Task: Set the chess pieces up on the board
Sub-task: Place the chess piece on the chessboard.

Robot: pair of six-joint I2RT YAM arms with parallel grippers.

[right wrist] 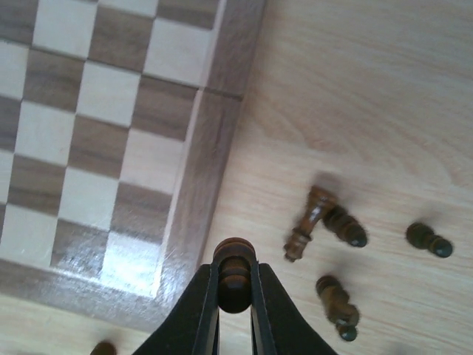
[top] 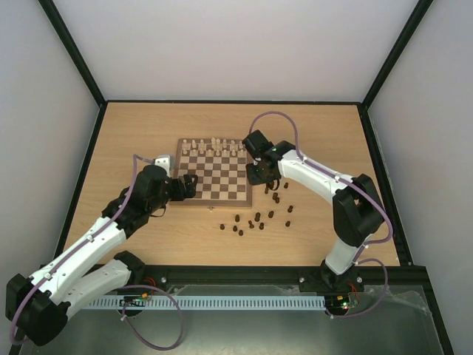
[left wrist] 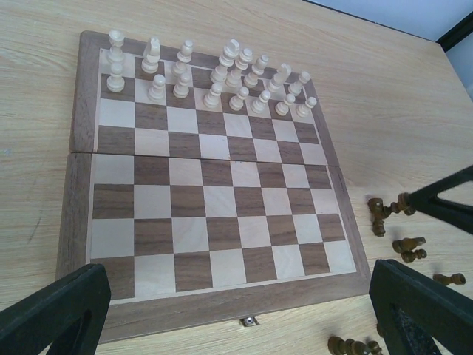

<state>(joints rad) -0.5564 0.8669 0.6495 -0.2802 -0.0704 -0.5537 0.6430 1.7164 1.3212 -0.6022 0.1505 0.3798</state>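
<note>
right gripper (right wrist: 234, 279) is clamped tight on one dark chess piece (right wrist: 234, 255) at the board (right wrist: 194, 148) 3 o'clock border, likely to carry it to a square; other dark pieces (top: 259, 218) lie off-board around 4 o'clock, left gripper (top: 189, 185) fully spread, holding nothing.

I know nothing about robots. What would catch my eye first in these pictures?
The cream-white chessmen stand in two neat rows at the far edge of the board. The dark chess pieces lie scattered on the table to its right. The right pincer is clamped on one dark piece by the board's border.
</note>
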